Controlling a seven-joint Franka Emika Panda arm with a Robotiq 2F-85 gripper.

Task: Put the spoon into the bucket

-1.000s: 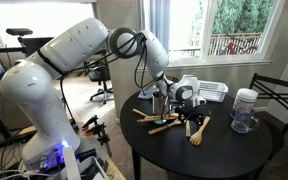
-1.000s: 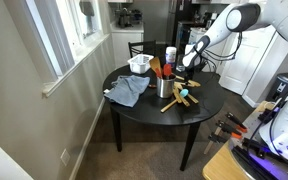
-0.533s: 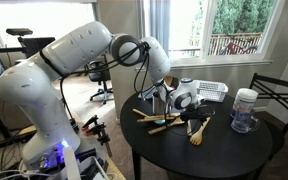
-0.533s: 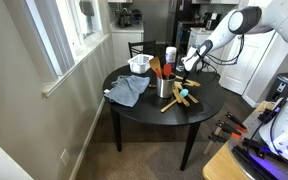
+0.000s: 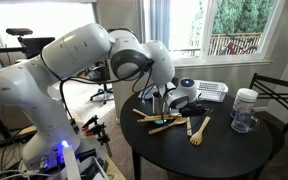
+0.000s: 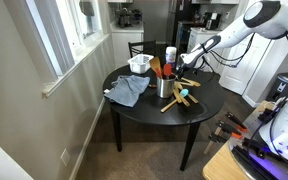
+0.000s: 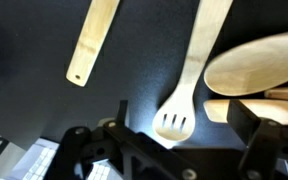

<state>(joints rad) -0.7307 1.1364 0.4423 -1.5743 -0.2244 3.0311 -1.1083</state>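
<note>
The hand [image 5: 186,102] hung wide open and empty above the pale wooden slotted spoon [image 7: 189,70], which lay flat on the round black tabletop [image 5: 224,150] near the small shiny metal bucket [image 6: 167,88].

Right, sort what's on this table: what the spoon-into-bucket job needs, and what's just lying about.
For the job:
wooden spoon
metal bucket
tool, open

Lying about:
slotted wooden spatula
flat wooden paddle
white slotted basket
clear jar with white lid
grey cloth
</note>
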